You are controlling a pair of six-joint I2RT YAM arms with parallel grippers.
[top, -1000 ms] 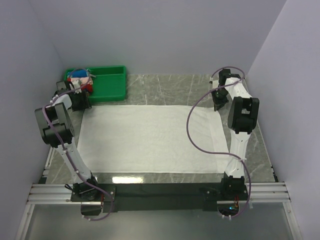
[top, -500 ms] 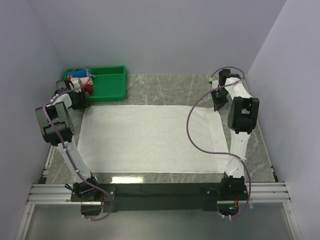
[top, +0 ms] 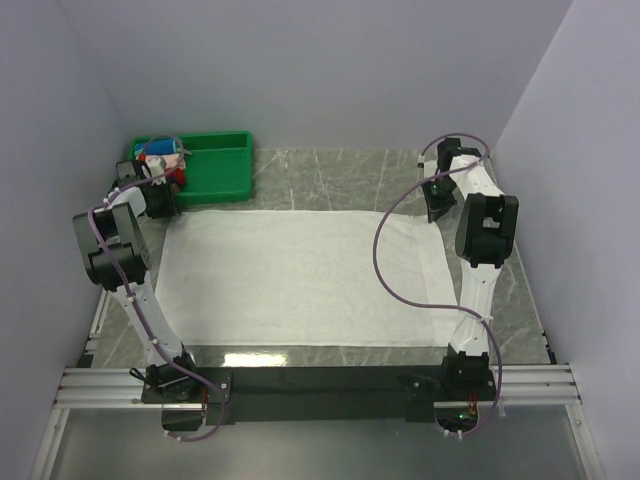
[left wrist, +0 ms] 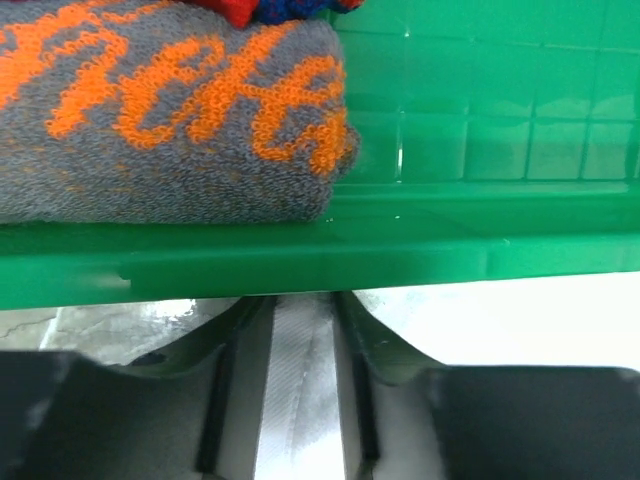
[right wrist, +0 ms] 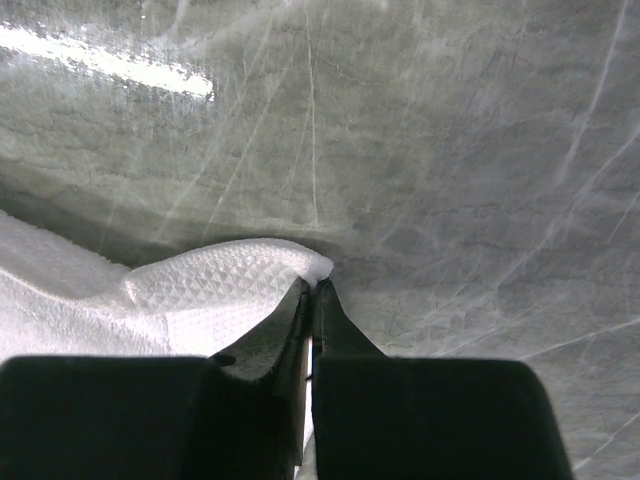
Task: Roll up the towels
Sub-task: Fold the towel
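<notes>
left pincer (left wrist: 290, 305) nearer green bin (top: 215, 190); one towel (top: 300, 275)

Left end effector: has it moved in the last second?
Yes. The left end effector has edged slightly away from the arm bases, toward the green bin.

One white towel (top: 300, 275) is counted, spread over the middle of the single tabletop (top: 330, 170), and one green bin (top: 220, 172) is counted at the far left corner. At least three small cloths are made out in that bin: one grey and orange cloth (left wrist: 170, 110), one red cloth (left wrist: 232, 10) and one blue cloth (left wrist: 290, 8); the full number cannot be told. Two arms are counted at the near edge, the left arm (top: 115, 245) and the right arm (top: 485, 230), each fitted with one gripper: the left gripper (left wrist: 293, 305) and the right gripper (right wrist: 312, 290).
</notes>
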